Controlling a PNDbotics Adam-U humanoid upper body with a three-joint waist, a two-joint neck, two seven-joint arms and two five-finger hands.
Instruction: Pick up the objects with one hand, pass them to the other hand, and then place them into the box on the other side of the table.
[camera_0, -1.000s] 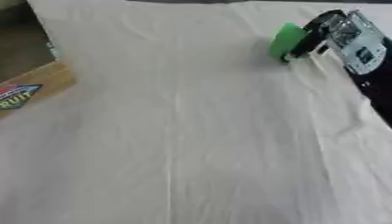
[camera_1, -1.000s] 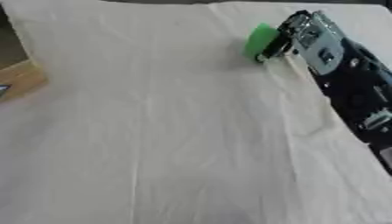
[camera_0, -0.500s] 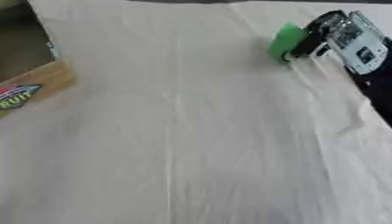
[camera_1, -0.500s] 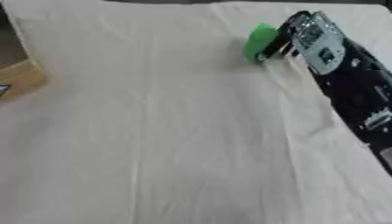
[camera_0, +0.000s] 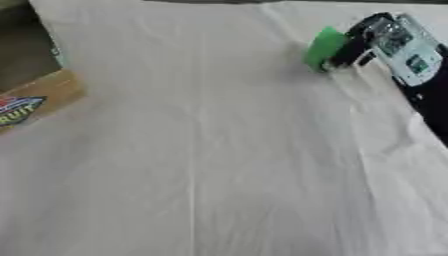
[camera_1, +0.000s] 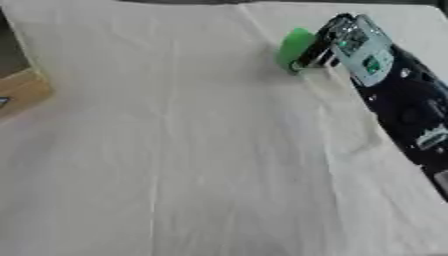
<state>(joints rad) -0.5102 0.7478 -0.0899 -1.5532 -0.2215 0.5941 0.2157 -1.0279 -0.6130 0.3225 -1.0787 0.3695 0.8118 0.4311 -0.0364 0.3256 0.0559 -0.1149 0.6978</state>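
Right hand seemingly grips green object.

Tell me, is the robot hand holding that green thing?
Cannot tell: the right robot hand is against the small green object's right side, its fingers hidden.

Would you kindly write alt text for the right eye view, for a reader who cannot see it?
The robot's right hand reaches in from the right and meets a small green object at the far right of a table under a white cloth. A cardboard box sits at the left edge.

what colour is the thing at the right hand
Bright green, plain, no pattern visible; the right eye view shows it best.
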